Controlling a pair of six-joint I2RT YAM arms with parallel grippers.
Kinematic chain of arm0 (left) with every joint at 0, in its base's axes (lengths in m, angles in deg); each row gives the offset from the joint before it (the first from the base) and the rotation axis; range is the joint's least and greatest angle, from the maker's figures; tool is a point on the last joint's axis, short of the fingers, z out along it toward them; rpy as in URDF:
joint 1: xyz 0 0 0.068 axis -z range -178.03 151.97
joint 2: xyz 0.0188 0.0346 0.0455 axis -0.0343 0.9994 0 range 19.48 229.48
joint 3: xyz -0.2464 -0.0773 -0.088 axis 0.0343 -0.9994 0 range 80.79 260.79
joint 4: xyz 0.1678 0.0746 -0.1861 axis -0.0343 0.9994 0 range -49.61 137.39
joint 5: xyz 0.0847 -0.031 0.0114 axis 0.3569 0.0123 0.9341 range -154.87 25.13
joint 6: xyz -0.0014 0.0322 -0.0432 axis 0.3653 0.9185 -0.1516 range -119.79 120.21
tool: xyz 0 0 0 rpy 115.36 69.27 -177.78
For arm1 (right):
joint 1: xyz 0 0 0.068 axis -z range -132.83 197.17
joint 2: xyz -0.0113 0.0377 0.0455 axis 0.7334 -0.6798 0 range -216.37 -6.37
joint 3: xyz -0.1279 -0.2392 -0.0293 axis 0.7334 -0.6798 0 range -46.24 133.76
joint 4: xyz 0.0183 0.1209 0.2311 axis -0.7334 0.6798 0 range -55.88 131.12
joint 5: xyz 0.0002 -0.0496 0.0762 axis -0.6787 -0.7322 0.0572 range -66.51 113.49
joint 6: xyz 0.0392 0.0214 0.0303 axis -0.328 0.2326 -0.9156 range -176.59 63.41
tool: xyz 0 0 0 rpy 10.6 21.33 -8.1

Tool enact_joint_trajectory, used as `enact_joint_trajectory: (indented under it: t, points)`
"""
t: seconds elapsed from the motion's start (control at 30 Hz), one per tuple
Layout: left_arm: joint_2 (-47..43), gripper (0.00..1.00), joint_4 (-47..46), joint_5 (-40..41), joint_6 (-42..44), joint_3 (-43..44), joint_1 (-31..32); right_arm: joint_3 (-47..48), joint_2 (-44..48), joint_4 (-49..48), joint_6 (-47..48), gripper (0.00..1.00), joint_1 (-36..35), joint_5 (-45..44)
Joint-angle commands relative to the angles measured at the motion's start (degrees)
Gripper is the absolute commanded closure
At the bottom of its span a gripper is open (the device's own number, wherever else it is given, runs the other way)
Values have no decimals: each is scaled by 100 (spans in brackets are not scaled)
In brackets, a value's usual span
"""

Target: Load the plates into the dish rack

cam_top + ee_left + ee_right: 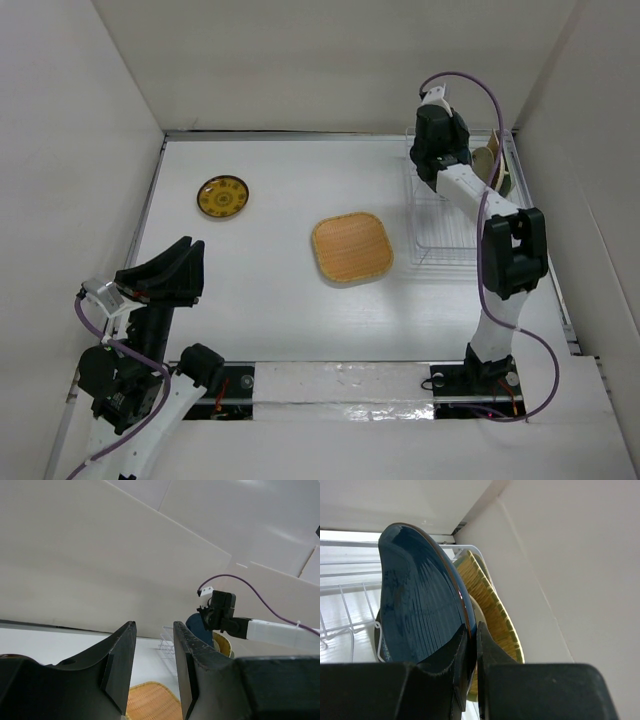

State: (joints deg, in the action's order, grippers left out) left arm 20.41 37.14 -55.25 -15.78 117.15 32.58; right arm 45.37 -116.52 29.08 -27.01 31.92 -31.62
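Wrist-side, right gripper (472,632) pinches teal plate (420,595).

On your table (270,330), the dish rack (440,238) stands at the far right, beside the right wall. At its far end the held plate (420,605) stands upright, its rim pinched in your right gripper (472,632), with other plates (492,605) between it and the wall. Left of the rack, mid-table, the middle plate (351,248) lies flat. The far-left plate (223,196) lies well apart from it. Your left gripper (154,630) hangs above the left side of the table.

plain white panels (330,60) wall in a white table (270,320), with a glossy strip (340,385) along its near edge.
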Motion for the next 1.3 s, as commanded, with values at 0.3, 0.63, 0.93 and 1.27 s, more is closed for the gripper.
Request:
enact_joint_trajectory:
  t: [0.3,0.63,0.93,1.27]
  points:
    - [-242,67,-299,-84,-45,-6,-29,-178,46,-1728,882,100,-66,-369]
    - [-216,67,-299,-101,-45,-6,-29,-565,-147,-1553,224,100,-127,-132]
    - [-190,67,-299,-101,-62,-6,-29,-662,-376,-930,-917,100,-128,105]
    - [-163,67,-299,-101,-62,-15,-29,-759,-393,-287,-1807,86,-75,422]
